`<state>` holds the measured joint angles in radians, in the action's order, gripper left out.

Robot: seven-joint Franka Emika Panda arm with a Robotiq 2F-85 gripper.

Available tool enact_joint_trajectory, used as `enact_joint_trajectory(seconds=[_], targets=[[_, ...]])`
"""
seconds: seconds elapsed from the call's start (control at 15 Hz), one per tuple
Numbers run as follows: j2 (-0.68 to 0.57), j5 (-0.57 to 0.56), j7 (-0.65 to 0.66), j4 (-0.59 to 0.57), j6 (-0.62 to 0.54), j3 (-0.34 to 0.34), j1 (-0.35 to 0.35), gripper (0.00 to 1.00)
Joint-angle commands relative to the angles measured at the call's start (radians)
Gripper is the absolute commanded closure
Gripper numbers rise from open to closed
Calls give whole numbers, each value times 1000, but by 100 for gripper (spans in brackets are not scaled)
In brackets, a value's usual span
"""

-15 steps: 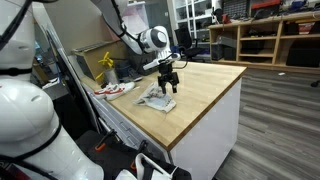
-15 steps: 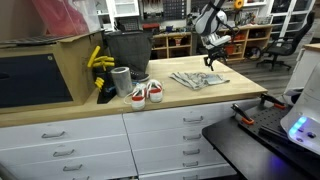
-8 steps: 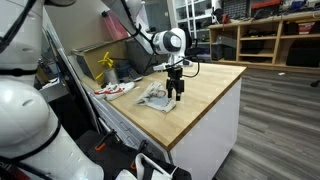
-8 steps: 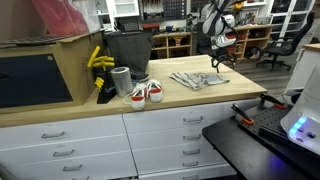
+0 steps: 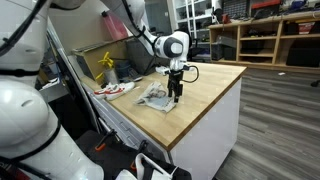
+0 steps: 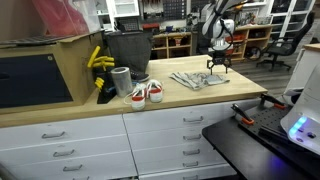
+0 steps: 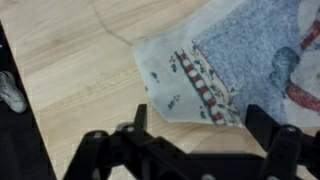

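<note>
Wide shot first: a workshop room, with open shelving [image 5: 268,35] across the back wall. In front stands the bench [image 5: 208,92], a pale wood top over white drawers, smooth and flat. The arm [image 5: 150,38] reaches in over the top with its wrist tilted a little off straight down. Below it lies the cloth [image 6: 193,79], rumpled and spread about midway across the bench, toward the bare end and well apart from the clutter at the other end. The wrist view shows a corner of this cloth [image 7: 185,75] lying flat on the wood, with a printed border stripe and a nubbly towel-like weave. It looks light and limp, so I'd expect it to drape and bunch, not slide. A pinch at that free corner or a raised fold looks like the best hold. The gripper [image 5: 176,97] hangs right over that edge, jaws spread wide and nothing between them; whether the tips touch fabric I can't tell. Smaller items: sneakers [image 6: 145,93] near the front edge and a grey cup [image 6: 121,80] beside them.
</note>
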<state>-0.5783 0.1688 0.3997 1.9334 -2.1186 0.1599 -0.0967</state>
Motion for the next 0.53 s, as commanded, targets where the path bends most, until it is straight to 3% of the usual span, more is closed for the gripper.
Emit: enact_joint_trajectory(seconds=[0.0, 0.47], targets=[[5, 45, -23, 0, -52, -12, -21, 0], [10, 80, -80, 21, -101, -28, -40, 0]])
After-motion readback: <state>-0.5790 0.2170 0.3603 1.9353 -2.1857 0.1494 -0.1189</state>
